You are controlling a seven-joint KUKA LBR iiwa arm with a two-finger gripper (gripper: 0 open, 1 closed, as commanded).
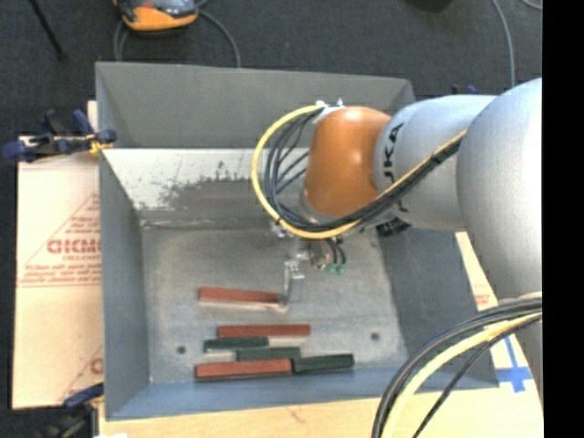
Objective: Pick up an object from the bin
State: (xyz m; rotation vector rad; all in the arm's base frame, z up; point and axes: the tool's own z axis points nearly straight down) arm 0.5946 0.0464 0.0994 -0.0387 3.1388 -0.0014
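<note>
Dark floor (pixel 292 16) surrounds grey bin (pixel 119 245), and the arm (pixel 447 172) reaches in from the right with its orange cover (pixel 342 158) and looped cables (pixel 272 167) over the bin's middle. End effector (pixel 290 296) points down at the right end of a lone red bar (pixel 235 296) lying flat on the bin bottom, roughly mid-bin. It looks to be at or touching that end, but contact is not certain. Whether the end effector is open or closed cannot be told from this angle, and nothing is seen gripped. Nearer the front wall sit more bars (pixel 274 356), red and dark green, lying flat and side by side in a loose cluster, apart from the lone red one. Judgement: the red bar looks thin, stiff and light, probably plastic or wood with a smooth face, so it is not fragile but may slip or skid on the metal. Being flat on the bottom, it gives little edge to catch. The best hold is likely across its narrow width near the middle. A grip at the end would likely let it tilt or swing. The lone bar has clear space around it, so it is easier than the packed cluster.
</note>
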